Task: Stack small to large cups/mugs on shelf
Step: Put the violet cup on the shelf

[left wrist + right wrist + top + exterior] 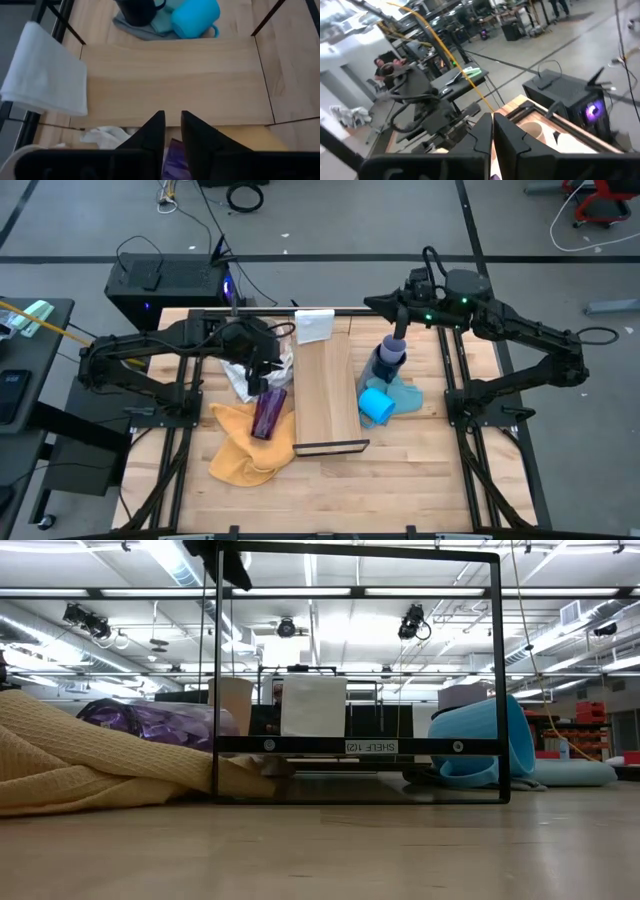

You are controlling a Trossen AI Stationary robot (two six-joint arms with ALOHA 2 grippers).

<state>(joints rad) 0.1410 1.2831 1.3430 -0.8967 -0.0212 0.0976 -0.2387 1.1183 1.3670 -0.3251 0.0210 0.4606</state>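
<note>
While the shelf is lying bare along the middle of the table, its black frame at the near end and a folded white cloth at the far end, we are seeing both arms hanging over the clutter on either side. The left gripper is hovering just left of the shelf, above a white cloth and the far end of the purple tumbler, which is lying on a yellow cloth; its fingers are standing slightly parted, grasping nothing. The right gripper is hovering high above the table near the lavender cup, which is sitting in the navy mug just right of the shelf; its fingers are looking pressed together in the wrist view, and they are not gripping the cup. The light blue mug is lying on its side on a blue cloth, nearer than the navy mug.
</note>
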